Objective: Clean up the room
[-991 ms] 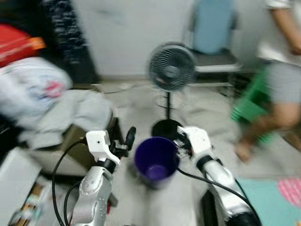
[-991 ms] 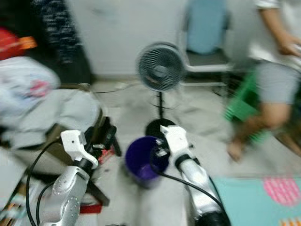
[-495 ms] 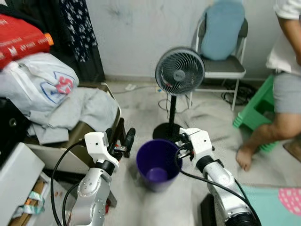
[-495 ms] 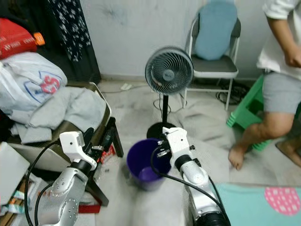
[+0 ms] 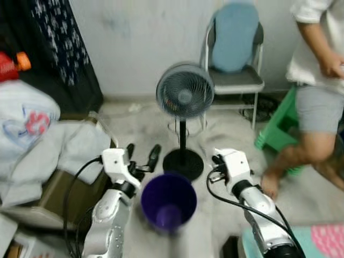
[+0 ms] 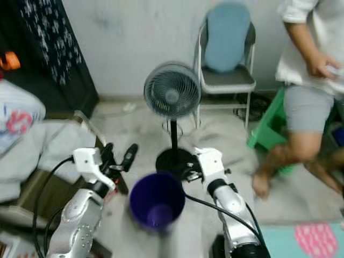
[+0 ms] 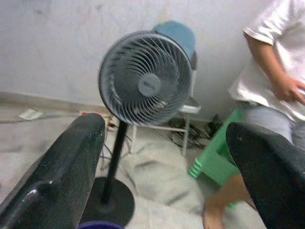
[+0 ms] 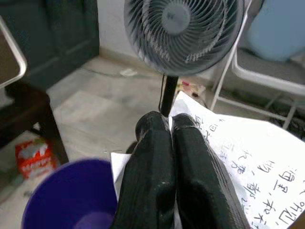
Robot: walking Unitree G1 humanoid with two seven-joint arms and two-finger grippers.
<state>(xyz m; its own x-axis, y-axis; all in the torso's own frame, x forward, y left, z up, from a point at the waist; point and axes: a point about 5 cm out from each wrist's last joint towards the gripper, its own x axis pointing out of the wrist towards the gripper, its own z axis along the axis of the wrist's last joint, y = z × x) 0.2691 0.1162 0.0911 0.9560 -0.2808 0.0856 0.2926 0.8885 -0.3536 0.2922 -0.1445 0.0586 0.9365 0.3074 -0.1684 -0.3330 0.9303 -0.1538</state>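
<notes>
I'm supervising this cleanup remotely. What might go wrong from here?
The right end effector pinches a sheet of paper beside the purple bin, not over its opening; released here, it may land on the floor. The standing fan is close ahead, so its airflow could blow the sheet. A person sits nearby, within stepping range.

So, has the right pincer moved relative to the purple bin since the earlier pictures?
Yes. The right pincer was over the rim of the purple bin; now it is just outside, to the robot's right.
</notes>
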